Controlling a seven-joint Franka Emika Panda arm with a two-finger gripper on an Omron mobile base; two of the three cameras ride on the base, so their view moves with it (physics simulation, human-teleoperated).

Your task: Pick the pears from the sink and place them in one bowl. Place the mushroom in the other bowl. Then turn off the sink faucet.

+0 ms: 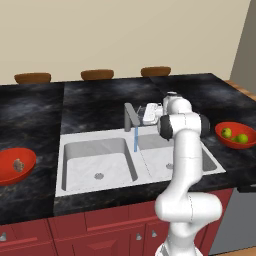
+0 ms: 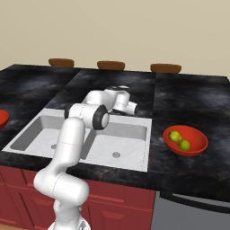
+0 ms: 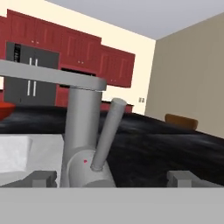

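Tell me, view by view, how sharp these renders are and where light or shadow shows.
Left base view: flat, even light, no glare; the blue water stream under the grey metal faucet reads clearly. Right base view: soft shading inside the white double-basin sink, edges slightly jagged. Hand view: the faucet's thin lever handle looms large and sharp; distant red cabinets look softer.

No readable text, labels, brands or numbers anywhere: none on counter, sink, bowls, cabinets or robot arm.
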